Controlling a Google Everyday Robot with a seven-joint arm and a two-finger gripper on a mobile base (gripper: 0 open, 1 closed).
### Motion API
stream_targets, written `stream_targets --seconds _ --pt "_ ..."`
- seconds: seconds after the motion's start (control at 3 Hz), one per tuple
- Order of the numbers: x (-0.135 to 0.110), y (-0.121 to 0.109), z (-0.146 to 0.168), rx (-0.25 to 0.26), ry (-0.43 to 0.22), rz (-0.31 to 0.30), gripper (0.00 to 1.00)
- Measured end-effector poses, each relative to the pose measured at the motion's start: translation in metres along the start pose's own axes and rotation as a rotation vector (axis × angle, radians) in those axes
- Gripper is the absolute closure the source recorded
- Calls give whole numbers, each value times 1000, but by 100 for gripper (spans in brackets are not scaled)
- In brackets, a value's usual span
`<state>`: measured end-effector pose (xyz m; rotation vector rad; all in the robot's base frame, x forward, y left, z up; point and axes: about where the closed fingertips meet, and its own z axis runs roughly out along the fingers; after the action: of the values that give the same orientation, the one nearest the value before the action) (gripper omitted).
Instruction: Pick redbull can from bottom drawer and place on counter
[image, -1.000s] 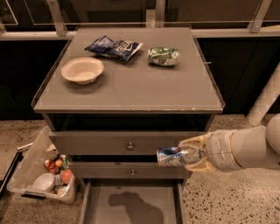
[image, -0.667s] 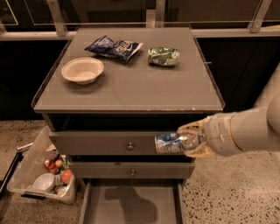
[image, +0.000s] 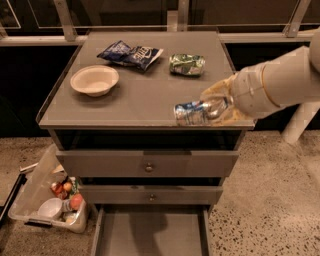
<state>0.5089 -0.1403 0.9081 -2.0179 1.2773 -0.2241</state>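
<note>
1 silver-blue redbull can (image: 191, 113) lies sideways, gripped by the claw (image: 216, 106) over the counter (image: 140, 97).

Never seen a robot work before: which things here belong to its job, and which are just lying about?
In the job: redbull can, gripped sideways by the tool above the counter, front right; the open bottom drawer.
Lying about: bowl, blue chip bag, green can, floor bin of odds and ends.
</note>
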Motion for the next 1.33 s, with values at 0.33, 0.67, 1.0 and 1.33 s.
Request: stream_targets --seconds 0.33,0.67,1.0,1.33 --pt "-5 -13 -6 22 0 -14 100" --pt "-5 -21 -2 27 -2 -21 100" --pt "9 -45 11 34 -22 14 100" --pt "25 -80 32 62 -90 65 100"
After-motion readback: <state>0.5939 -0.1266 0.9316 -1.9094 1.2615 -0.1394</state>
